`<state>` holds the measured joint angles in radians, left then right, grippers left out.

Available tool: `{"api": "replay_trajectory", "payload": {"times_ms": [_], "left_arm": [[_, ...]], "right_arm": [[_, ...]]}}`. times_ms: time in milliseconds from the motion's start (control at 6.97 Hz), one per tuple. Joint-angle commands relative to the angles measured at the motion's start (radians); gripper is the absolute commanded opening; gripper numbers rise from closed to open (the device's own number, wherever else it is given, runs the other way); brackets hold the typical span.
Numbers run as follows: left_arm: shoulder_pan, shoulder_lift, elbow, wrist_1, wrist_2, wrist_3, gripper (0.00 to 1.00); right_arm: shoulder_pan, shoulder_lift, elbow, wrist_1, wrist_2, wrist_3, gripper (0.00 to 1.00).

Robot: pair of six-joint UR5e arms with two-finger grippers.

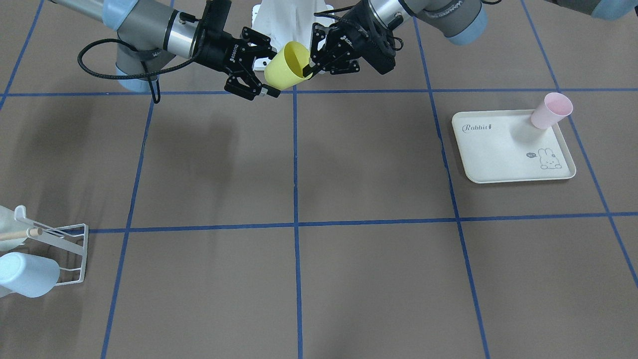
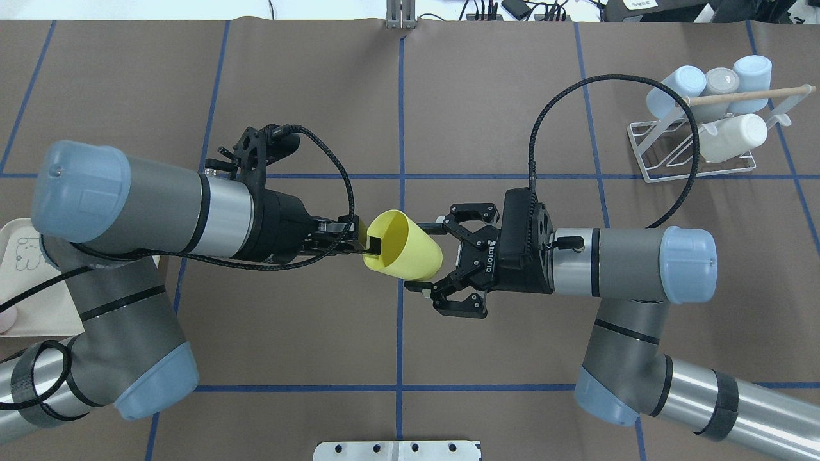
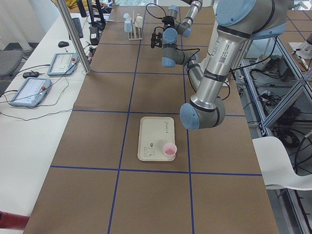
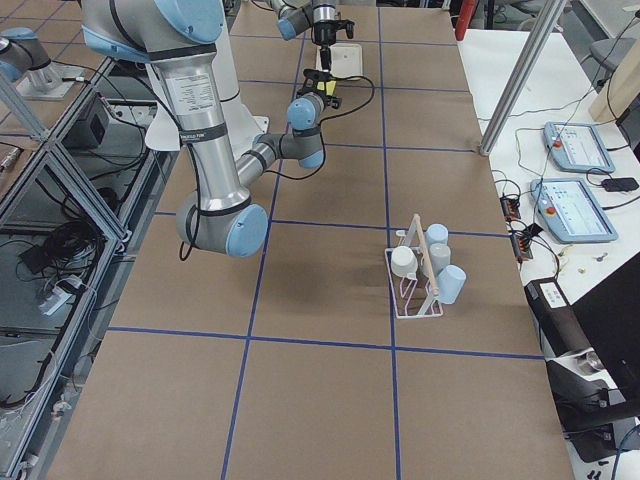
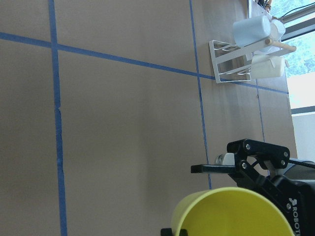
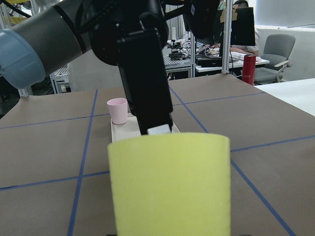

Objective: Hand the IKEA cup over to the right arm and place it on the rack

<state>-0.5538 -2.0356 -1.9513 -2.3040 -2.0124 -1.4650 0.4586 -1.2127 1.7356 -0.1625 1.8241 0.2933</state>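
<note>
The IKEA cup is a yellow cup (image 2: 403, 253), held on its side in mid-air over the table's middle. It also shows in the front view (image 1: 286, 65) and in both wrist views (image 5: 226, 214) (image 6: 170, 182). My left gripper (image 2: 368, 243) is shut on the cup's rim, one finger inside the mouth. My right gripper (image 2: 432, 256) is open, its fingers straddling the cup's base end from the opposite side. The white wire rack (image 2: 698, 137) with its wooden peg stands at the far right and holds several pale cups. It also shows in the front view (image 1: 70, 239).
A cream rabbit tray (image 1: 498, 149) lies on my left side of the table, with a pink cup (image 1: 551, 110) upright at its corner. Blue tape lines cross the brown table. The right arm's black cable loops up toward the rack.
</note>
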Motion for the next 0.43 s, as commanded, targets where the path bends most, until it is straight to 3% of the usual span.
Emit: {"api": "replay_trajectory", "payload": {"times_ms": [0,143,287], "left_arm": [[0.000,0.000,0.000,-0.002,0.000,0.000,0.00],[0.000,0.000,0.000,0.000,0.000,0.000,0.00],[0.000,0.000,0.000,-0.002,0.000,0.002,0.00]], "right_arm": [[0.000,-0.001,0.001,0.000,0.001,0.000,0.78],[0.000,-0.001,0.001,0.000,0.001,0.000,0.78],[0.000,-0.001,0.001,0.000,0.001,0.000,0.69]]}}
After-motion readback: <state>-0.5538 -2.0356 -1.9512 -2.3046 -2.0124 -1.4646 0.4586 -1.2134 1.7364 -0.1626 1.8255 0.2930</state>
